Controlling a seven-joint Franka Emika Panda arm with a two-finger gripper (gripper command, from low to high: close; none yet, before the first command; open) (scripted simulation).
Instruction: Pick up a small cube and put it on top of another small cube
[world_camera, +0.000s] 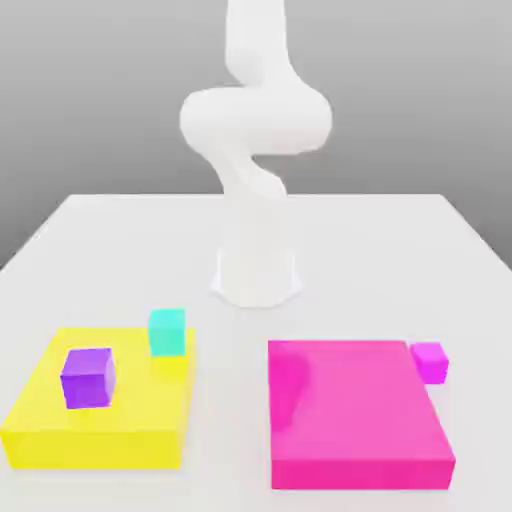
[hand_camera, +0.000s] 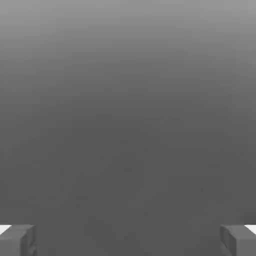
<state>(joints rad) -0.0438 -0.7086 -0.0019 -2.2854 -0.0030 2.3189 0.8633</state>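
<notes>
claw (hand_camera: 128, 240): wide open, empty | purple cube (world_camera: 87, 377): mid-slab | teal cube (world_camera: 167, 332): slab edge

I see a plain white table (world_camera: 400, 230) under soft, even light, its far edge meeting a bare grey backdrop (world_camera: 90, 90) that lightens gently toward the top.

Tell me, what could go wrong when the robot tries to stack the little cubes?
The teal cube sits at the far edge of the yellow block, so a nudge might knock it off. The purple cube sits close by, so wide-open jaws could bump it. The magenta cube lies right beside the pink block, leaving little room on that side.
</notes>
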